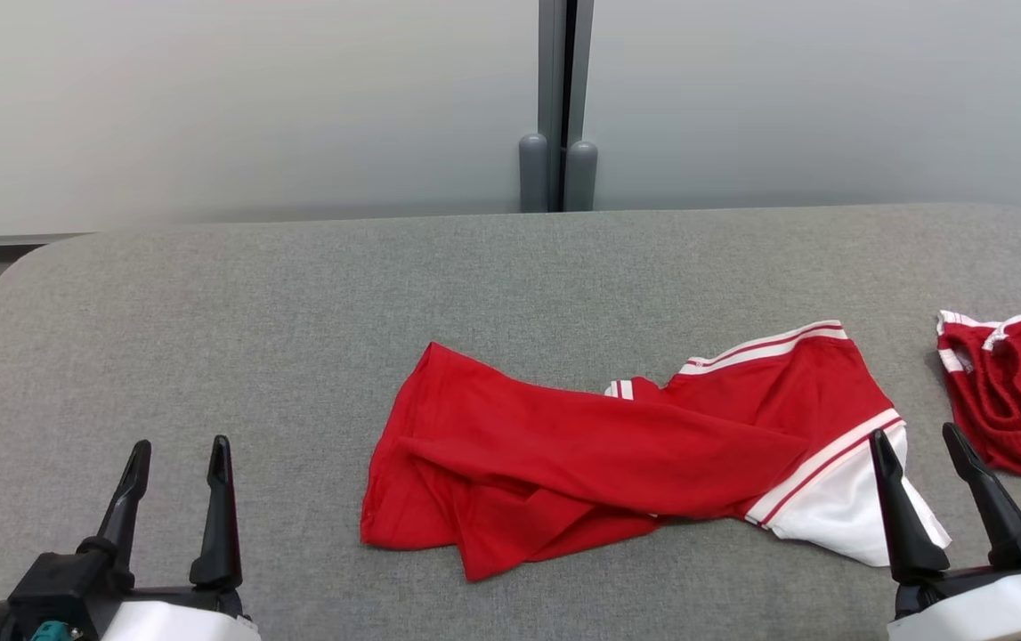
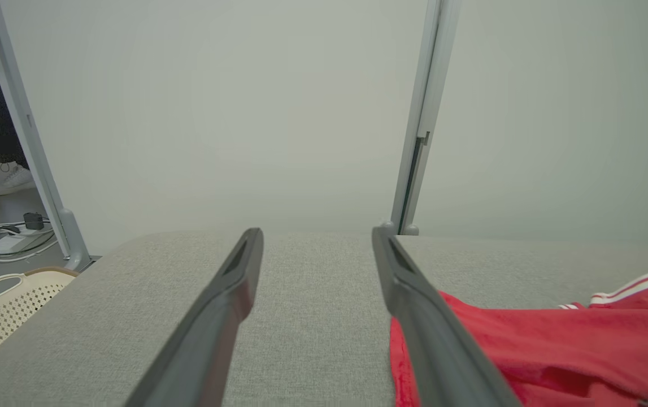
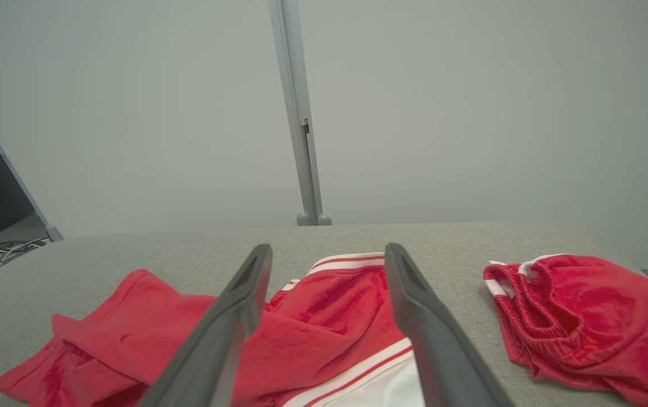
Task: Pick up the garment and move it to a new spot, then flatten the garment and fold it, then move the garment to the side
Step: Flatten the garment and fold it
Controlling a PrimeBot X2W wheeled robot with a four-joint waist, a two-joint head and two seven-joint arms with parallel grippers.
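The red-and-white garment (image 1: 617, 445) lies crumpled mid-desk (image 1: 207, 312). The left claw (image 1: 181, 443), well apart from it, and the right claw (image 1: 913, 432), by its white end, both stand spread and empty.

Bright, even, diffuse light. Faint soft shadow along the garment (image 1: 581, 445) at its 6 o'clock edge. Wrist views: near fingers (image 2: 436, 339) soft-focus, wall (image 2: 188, 113) hazy, post (image 3: 295, 113) tilted by wide-angle distortion.
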